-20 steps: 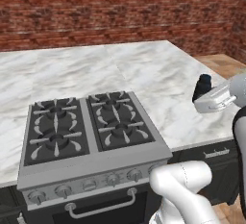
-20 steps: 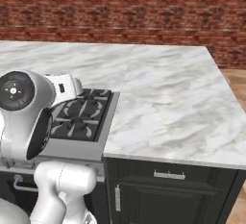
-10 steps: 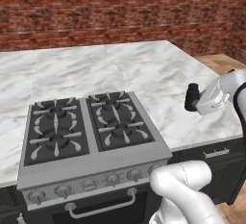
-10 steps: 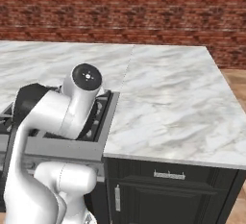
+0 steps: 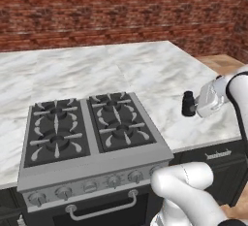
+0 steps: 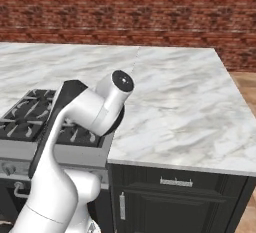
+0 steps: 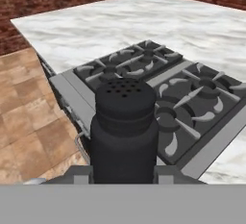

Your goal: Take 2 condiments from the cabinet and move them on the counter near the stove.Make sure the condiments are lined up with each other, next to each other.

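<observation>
Halfway at best: black shaker [image 5: 188,103] clamped in gripper [image 5: 195,106] above counter [image 5: 160,74] beside stove [image 5: 89,133], not yet set down; second condiment still to fetch.

A black shaker [image 7: 125,131], white-grey veined marble counter [image 5: 160,74], black-grated steel stove [image 5: 87,133], red brick wall [image 5: 121,16].

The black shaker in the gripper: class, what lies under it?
Under the black shaker, held in the gripper, lies the marble counter, right of the stove. Whether its base touches the marble cannot be told; the hand view hides its bottom.
</observation>
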